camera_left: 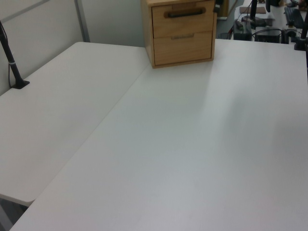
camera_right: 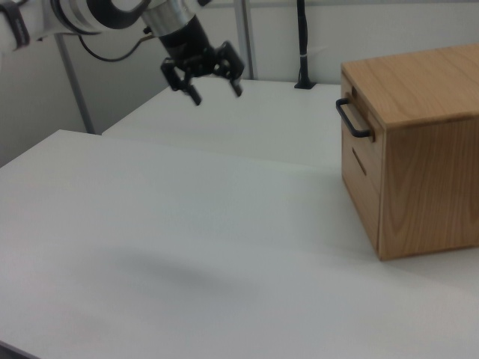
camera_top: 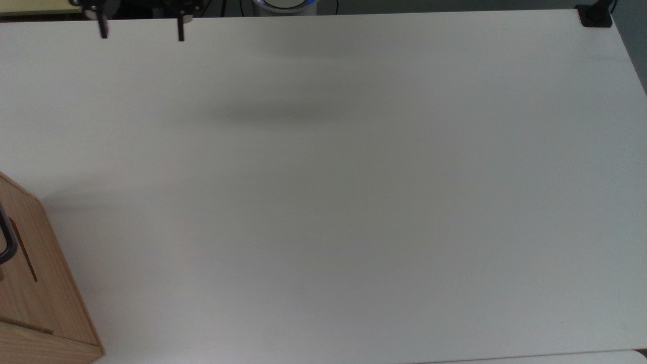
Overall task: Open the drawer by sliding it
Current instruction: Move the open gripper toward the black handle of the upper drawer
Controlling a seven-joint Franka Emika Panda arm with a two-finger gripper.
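Note:
The drawer (camera_left: 183, 20) is the upper one in a light-wood cabinet (camera_right: 426, 149), and its black bar handle (camera_left: 184, 13) runs across the front. It sits flush with the cabinet, shut. The top view has the handle (camera_top: 7, 242) at its left edge, and in the right view the handle (camera_right: 350, 118) sticks out from the drawer front (camera_right: 358, 105). My gripper (camera_right: 217, 93) hangs open and empty in the air, well to the right view's left of the cabinet. In the top view my gripper (camera_top: 142, 33) is at the far edge, its fingers spread wide.
The white table (camera_top: 354, 202) stretches wide between gripper and cabinet. A black clamp post (camera_top: 595, 15) stands at the top view's far right corner. Another black post (camera_left: 12, 62) rises from the adjoining table at the left view's left.

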